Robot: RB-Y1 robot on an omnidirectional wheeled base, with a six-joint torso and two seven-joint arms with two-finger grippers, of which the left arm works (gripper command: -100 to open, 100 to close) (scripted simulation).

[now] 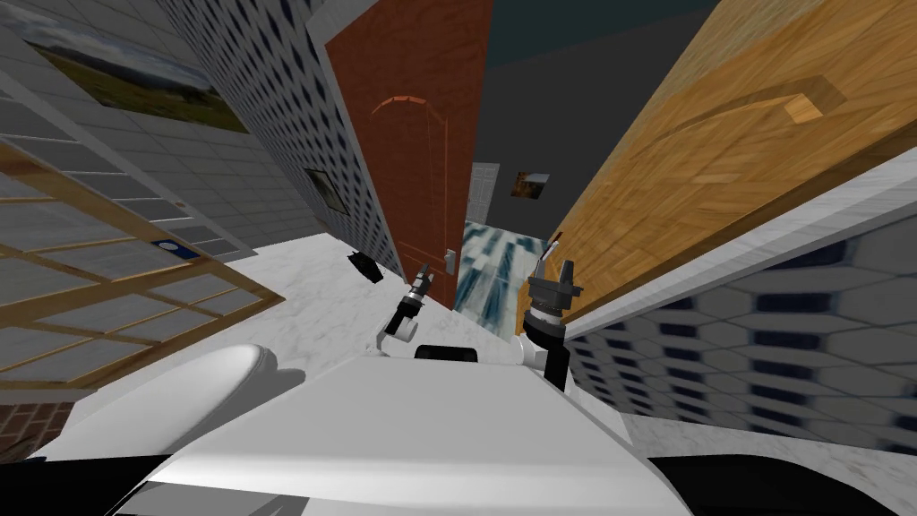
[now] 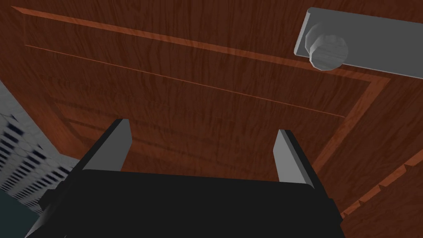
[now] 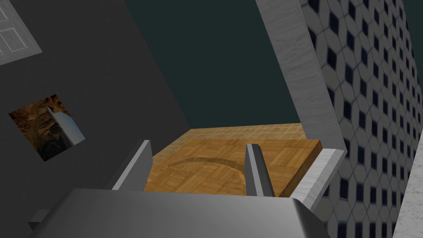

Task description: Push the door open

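Left claw (image 2: 203,127), its blades spread wide, faces the panelled red-brown door (image 2: 186,95) close up, near its round grey knob (image 2: 328,51), while the right claw (image 3: 198,144), also spread, points along a light wooden door (image 3: 215,165).

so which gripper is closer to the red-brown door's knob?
Left. The left gripper is right at the red-brown door, its knob close ahead. The right gripper is across the gap, by the light wood door.
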